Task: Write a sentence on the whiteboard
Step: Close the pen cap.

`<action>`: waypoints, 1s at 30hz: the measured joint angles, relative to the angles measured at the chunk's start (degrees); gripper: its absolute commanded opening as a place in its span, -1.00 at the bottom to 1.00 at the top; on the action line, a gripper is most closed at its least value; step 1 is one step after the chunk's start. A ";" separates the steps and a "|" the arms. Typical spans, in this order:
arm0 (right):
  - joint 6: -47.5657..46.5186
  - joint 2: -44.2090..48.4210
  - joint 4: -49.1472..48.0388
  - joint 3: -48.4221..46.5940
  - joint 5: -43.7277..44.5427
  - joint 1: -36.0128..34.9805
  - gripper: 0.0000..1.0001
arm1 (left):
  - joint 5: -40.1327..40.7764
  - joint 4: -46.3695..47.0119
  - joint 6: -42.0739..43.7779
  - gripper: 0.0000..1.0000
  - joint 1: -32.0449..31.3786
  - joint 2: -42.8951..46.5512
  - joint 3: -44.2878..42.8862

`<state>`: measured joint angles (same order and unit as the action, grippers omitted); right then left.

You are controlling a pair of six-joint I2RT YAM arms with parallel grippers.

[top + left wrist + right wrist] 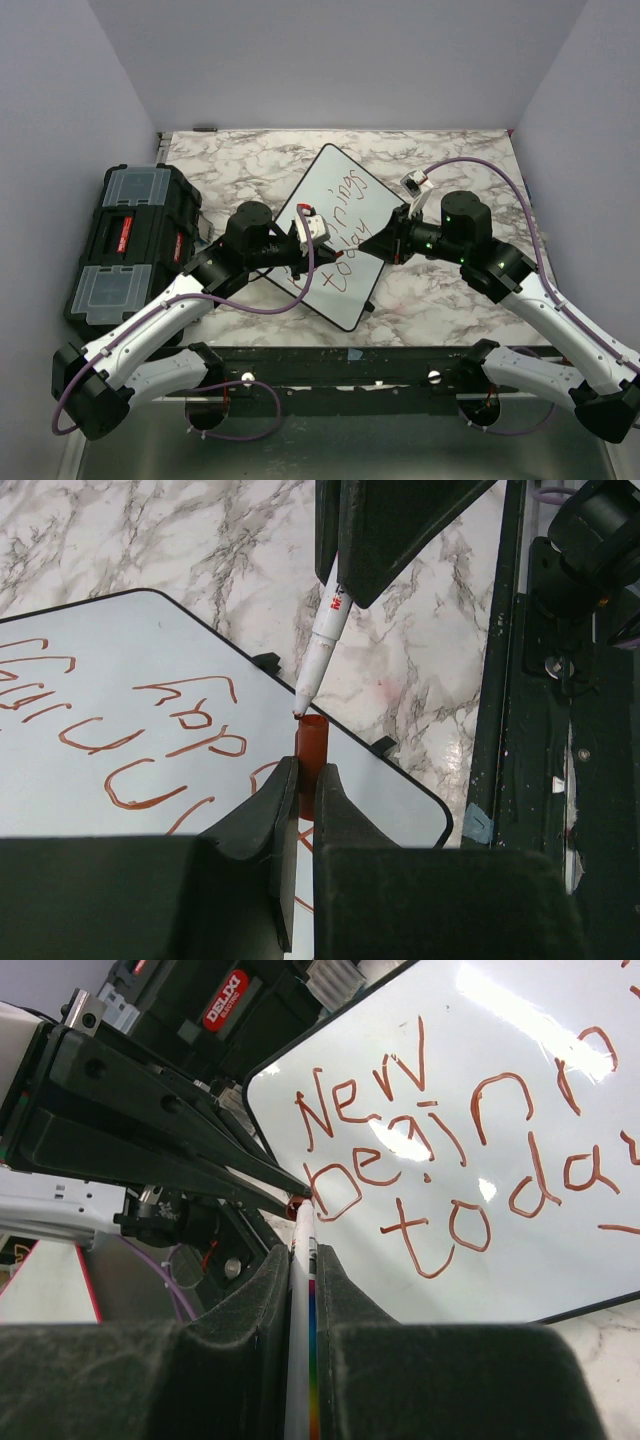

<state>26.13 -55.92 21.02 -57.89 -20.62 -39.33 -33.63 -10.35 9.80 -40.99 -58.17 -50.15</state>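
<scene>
Right gripper (302,1250) pinches the white-barrelled red marker (322,645), left gripper (305,780) clamps its red plastic cap (312,742), tip at cap mouth over the black-framed white whiteboard (340,175) with the red handwritten sentence (430,1150) apparently finished: align axes, push straight, no side load.

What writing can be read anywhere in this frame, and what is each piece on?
"New": whiteboard, first line of the red sentence.
"beginnings": second line.
"today": third line.
"DELI...": red label on black toolbox; ending unsure.
Print on marker: blurred, unreadable.
</scene>
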 measured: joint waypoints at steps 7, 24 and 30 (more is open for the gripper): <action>-0.02 -0.02 0.00 0.17 -0.02 0.00 -0.99 | -0.02 0.00 -0.04 -1.00 -0.02 0.00 0.00; -0.26 -0.11 0.04 0.33 -0.28 0.02 -0.99 | 0.00 -0.04 -0.24 -1.00 -0.02 -0.44 -0.11; -0.28 0.07 0.00 0.31 -0.31 0.02 -0.99 | 0.02 -0.07 -0.26 -1.00 -0.13 -0.61 -0.11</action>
<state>25.85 -55.86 21.02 -57.58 -20.93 -39.31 -33.61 -10.41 9.54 -41.12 -58.78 -50.26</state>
